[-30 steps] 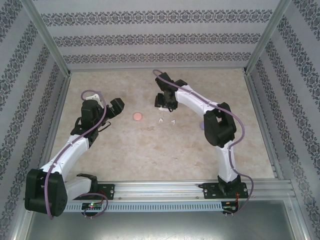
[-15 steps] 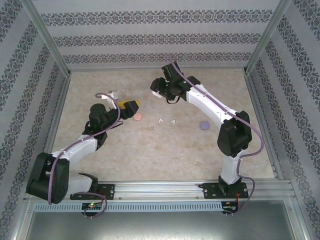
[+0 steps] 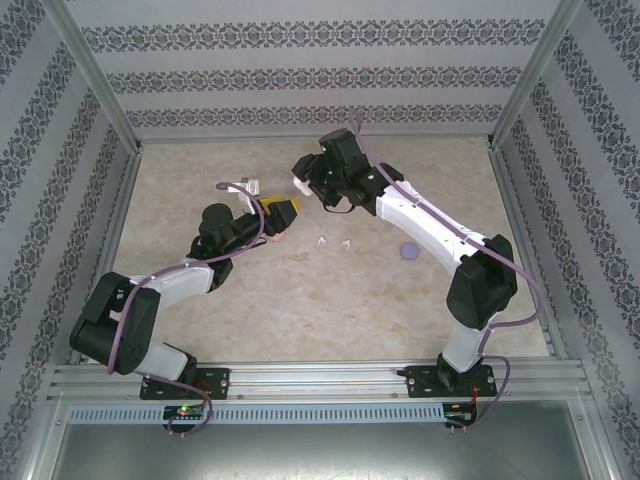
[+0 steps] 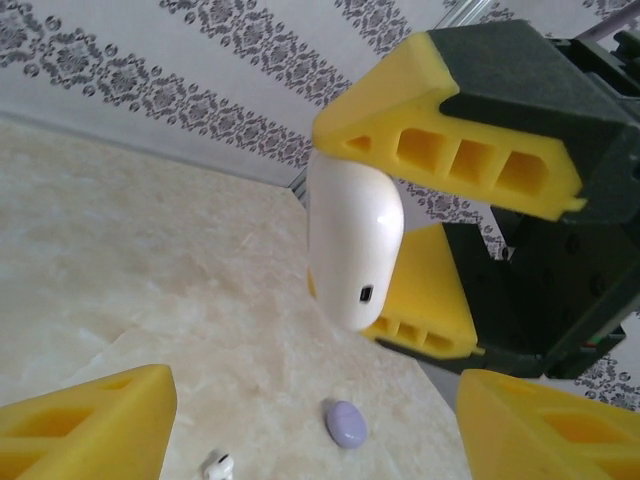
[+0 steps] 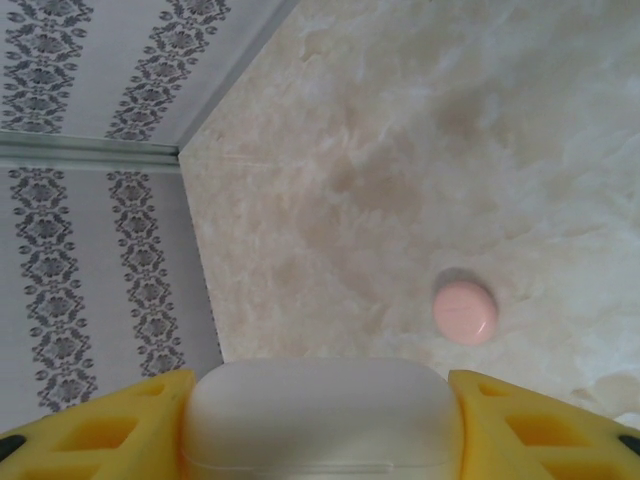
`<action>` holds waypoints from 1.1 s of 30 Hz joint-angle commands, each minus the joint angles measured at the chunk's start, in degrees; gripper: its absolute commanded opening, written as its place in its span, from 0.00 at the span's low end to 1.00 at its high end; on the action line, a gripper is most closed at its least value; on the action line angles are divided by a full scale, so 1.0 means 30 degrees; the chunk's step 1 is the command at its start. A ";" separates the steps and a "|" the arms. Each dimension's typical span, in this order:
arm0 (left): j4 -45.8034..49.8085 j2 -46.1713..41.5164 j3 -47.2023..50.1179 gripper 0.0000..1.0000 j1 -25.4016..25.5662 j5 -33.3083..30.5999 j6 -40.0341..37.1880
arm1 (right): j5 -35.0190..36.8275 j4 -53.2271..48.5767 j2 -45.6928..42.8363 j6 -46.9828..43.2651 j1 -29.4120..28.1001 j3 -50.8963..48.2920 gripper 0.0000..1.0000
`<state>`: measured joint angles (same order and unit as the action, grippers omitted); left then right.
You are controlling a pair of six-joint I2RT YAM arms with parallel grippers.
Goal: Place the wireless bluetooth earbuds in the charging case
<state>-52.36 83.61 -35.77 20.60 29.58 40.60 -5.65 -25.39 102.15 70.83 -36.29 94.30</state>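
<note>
My right gripper is shut on a white charging case, held above the far middle of the table. The case stands upright between its yellow fingers in the left wrist view, port facing the camera. Just near-left of it, my left gripper is open with nothing between its fingers. Two white earbuds lie on the table right of the left gripper. One earbud shows at the bottom edge of the left wrist view.
A pink case lies shut on the table below the left gripper. A purple case lies shut to the right, beside the right arm, and shows as the purple case in the left wrist view. Patterned walls enclose the marbled table.
The left arm has reached forward and right toward the held white case, and its jaws have narrowed. The right gripper has carried the case toward the far left.
</note>
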 commanded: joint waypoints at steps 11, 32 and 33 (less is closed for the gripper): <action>-0.2373 0.1072 -0.1368 0.60 0.0260 0.0393 0.0215 | 0.0338 0.0816 -0.0790 0.0982 -0.0777 -0.0324 0.39; -0.2528 0.1765 -0.2085 0.45 0.0267 0.0563 0.0253 | -0.0140 0.1542 -0.1117 0.1243 -0.1014 -0.0731 0.39; -0.2553 0.1762 -0.2128 0.45 0.0271 0.0568 0.0244 | -0.0164 0.1576 -0.1120 0.1264 -0.1025 -0.0760 0.39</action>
<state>-56.21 88.47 -40.42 20.69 30.22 41.06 -5.48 -22.46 100.99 73.67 -38.52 92.47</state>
